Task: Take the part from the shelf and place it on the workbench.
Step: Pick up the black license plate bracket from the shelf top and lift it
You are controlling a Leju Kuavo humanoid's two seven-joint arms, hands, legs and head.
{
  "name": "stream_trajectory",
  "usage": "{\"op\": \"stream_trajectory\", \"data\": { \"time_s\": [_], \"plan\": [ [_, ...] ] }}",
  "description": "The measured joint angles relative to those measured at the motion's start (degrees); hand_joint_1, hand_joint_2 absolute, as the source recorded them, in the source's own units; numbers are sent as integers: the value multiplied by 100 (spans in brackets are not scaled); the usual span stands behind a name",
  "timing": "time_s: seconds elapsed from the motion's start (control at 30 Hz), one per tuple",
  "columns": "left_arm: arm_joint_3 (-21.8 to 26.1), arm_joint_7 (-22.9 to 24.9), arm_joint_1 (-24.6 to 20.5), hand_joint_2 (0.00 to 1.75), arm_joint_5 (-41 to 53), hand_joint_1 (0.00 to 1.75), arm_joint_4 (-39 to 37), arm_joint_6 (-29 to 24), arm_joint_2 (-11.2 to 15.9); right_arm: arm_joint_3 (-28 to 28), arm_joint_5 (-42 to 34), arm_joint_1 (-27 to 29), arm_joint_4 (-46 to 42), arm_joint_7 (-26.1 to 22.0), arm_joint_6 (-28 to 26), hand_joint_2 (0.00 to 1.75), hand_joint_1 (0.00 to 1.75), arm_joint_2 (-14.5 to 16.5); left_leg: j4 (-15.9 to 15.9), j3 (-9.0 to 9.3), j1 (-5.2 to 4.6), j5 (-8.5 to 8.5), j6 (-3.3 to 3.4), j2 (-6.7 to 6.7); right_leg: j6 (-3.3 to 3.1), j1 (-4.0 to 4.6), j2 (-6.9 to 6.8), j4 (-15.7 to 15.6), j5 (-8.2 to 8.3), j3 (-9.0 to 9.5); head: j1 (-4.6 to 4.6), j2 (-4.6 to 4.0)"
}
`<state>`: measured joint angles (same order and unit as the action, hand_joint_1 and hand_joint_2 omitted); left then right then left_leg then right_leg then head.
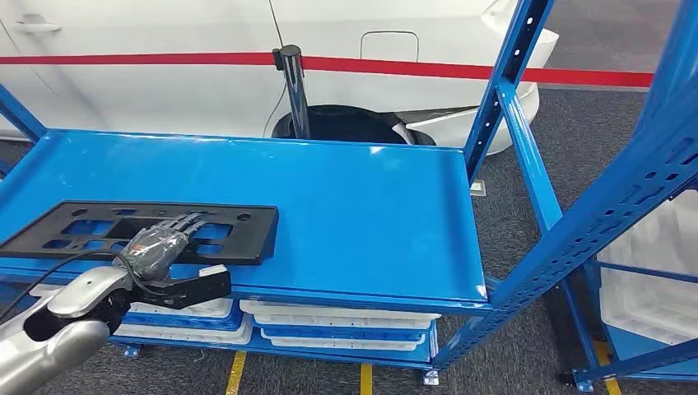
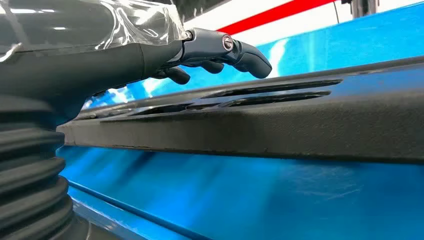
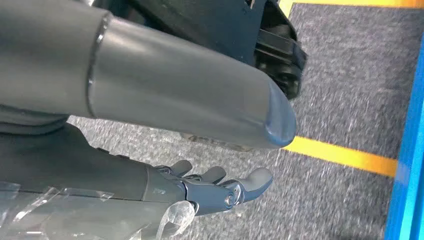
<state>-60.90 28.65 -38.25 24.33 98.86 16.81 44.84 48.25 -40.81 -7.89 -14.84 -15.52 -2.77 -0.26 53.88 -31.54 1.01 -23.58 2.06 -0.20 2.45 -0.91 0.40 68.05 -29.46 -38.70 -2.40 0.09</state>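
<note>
The part [image 1: 239, 220] is a flat black rectangular frame with several cut-outs. It lies flat at the front left of the blue shelf [image 1: 354, 206]. My left hand [image 1: 160, 247] reaches over its front edge, fingers stretched out across the top and thumb down in front of the shelf lip. In the left wrist view the fingers [image 2: 225, 50] hover a little above the part [image 2: 300, 120] with a gap beneath them. My right hand [image 3: 150, 185] hangs over the grey floor, fingers loosely extended, holding nothing.
White trays [image 1: 329, 317] are stacked on the level below. Blue uprights [image 1: 510, 74] stand at the shelf's right end, with a second rack further right. A white car and a black post [image 1: 295, 90] stand behind the shelf. A yellow line [image 3: 340, 155] marks the floor.
</note>
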Motion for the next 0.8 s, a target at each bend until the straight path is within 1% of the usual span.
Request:
{"op": "stream_trajectory", "data": {
  "time_s": [0.03, 0.07, 0.1, 0.13, 0.17, 0.2, 0.23, 0.27, 0.3, 0.33, 0.4, 0.43, 0.47, 0.5, 0.53, 0.57, 0.6, 0.63, 0.67, 0.7, 0.77, 0.8],
  "plan": [
    [5, -3, 5, 175, 44, 13, -1, -4, 10, 1, -1, -1, 0, 0, -3, 0, 0, -7, 8, 5, 6, -8, -13, -4, 3, -9, -2, -267, 121, 135, 0, 0],
    [11, -8, 12, 175, 81, 36, -1, -12, 22, 2, -2, -2, 0, 0, -4, 0, 0, -9, 18, 4, 4, -20, -31, -6, 8, -17, -3, -487, 183, 242, 1, 0],
    [25, -21, 30, 175, 154, 80, -2, -25, 46, 7, -4, -4, 0, 0, -7, 0, 0, -15, 38, 2, 0, -40, -65, -13, 0, -24, 3, -840, 309, 413, 0, 0],
    [44, -36, 58, 175, 215, 123, -2, -43, 75, 14, -8, -7, 0, -1, -8, 0, 0, -20, 51, -1, -10, -53, -100, -17, -18, -26, 11, -1070, 372, 522, -2, 0],
    [67, -51, 97, 175, 260, 158, -2, -63, 100, 22, -11, -8, 0, -1, -8, 0, 0, -21, 54, -4, -19, -59, -132, -22, -46, -18, 19, -1160, 374, 559, -3, 0],
    [97, -65, 145, 175, 295, 175, -3, -84, 122, 29, -15, -9, 0, -2, -8, 0, 0, -23, 49, -4, -20, -56, -161, -29, -86, -4, 26, -1165, 375, 557, -6, 0],
    [129, -81, 194, 175, 320, 175, -4, -107, 140, 33, -18, -10, 0, -2, -9, 0, 0, -25, 42, -8, -10, -56, -186, -36, -122, -3, 18, -1168, 381, 557, -8, 0],
    [161, -97, 232, 175, 338, 175, -5, -135, 154, 34, -22, -12, 0, -2, -9, 0, 0, -26, 90, -33, 3, -95, -209, -35, -155, -4, 9, -1174, 388, 560, -10, 0],
    [196, -112, 254, 175, 357, 175, -7, -161, 168, 34, -26, -14, 0, -3, -10, 0, 0, -27, 243, -104, 13, -194, -231, -31, -191, -7, -3, -1181, 399, 561, -14, 0],
    [232, -124, 265, 175, 371, 175, -9, -183, 181, 35, -30, -16, 0, -3, -10, 0, 0, -27, 525, -231, 19, -353, -250, -25, -221, -10, -16, -1185, 408, 561, -17, 0],
    [288, -133, 277, 175, 388, 175, -15, -200, 199, 37, -34, -16, 0, -5, -10, 0, 0, -28, 1356, -596, 20, -732, -274, -16, -262, 9, -26, -1185, 416, 551, -23, 0],
    [304, -137, 296, 175, 393, 175, -19, -198, 204, 38, -35, -15, 0, -6, -10, 0, 0, -28, 1689, -746, 19, -840, -277, -16, -269, 18, -22, -1184, 419, 548, -25, 0],
    [312, -141, 317, 175, 396, 175, -23, -194, 206, 41, -39, -14, 0, -7, -10, 0, 0, -28, 1833, -809, 19, -851, -271, -16, -273, 26, -15, -1184, 420, 549, -26, 0],
    [323, -145, 335, 175, 400, 175, -28, -191, 206, 44, -43, -13, 0, -7, -10, 0, 0, -28, 1729, -757, 16, -753, -256, -16, -274, 32, -7, -1183, 421, 554, -27, 0],
    [344, -150, 347, 175, 403, 175, -32, -189, 206, 46, -47, -13, 0, -7, -10, 0, 0, -28, 1394, -592, 11, -571, -231, -15, -273, 38, 1, -1183, 422, 563, -28, 0],
    [373, -155, 350, 175, 403, 175, -34, -188, 209, 47, -51, -14, 0, -8, -10, 0, 0, -27, 942, -373, 0, -375, -194, -15, -271, 41, 7, -1184, 422, 573, -28, 0],
    [404, -160, 350, 175, 403, 175, -35, -189, 212, 47, -54, -16, 0, -8, -11, 0, 0, -25, 528, -174, -21, -232, -162, -11, -265, 54, 13, -1180, 420, 575, -28, 0],
    [434, -166, 350, 175, 401, 175, -35, -189, 216, 47, -56, -19, 0, -9, -11, 0, 0, -23, 238, -38, -42, -147, -138, -8, -252, 62, 19, -1178, 421, 572, -27, 0],
    [456, -168, 352, 175, 399, 175, -35, -190, 220, 47, -58, -20, 0, -9, -12, 0, 0, -22, 104, 18, -63, -131, -124, -5, -233, 65, 23, -1178, 423, 566, -26, 0],
    [469, -170, 355, 175, 396, 175, -35, -190, 221, 47, -59, -20, 0, -9, -12, 0, 0, -23, 79, 22, -82, -139, -117, -2, -205, 67, 26, -1186, 429, 562, -26, 0],
    [486, -180, 362, 175, 388, 175, -35, -190, 222, 47, -59, -20, 0, -9, -13, 0, 0, -25, 35, 51, -67, -101, -70, 0, -141, 63, 23, -1177, 411, 560, -25, 0],
    [498, -191, 364, 175, 380, 175, -35, -188, 222, 48, -60, -21, 0, -9, -15, 0, 0, -26, 7, 72, -51, -78, -41, 7, -112, 64, 18, -1083, 340, 522, -20, 0]
  ]
}}
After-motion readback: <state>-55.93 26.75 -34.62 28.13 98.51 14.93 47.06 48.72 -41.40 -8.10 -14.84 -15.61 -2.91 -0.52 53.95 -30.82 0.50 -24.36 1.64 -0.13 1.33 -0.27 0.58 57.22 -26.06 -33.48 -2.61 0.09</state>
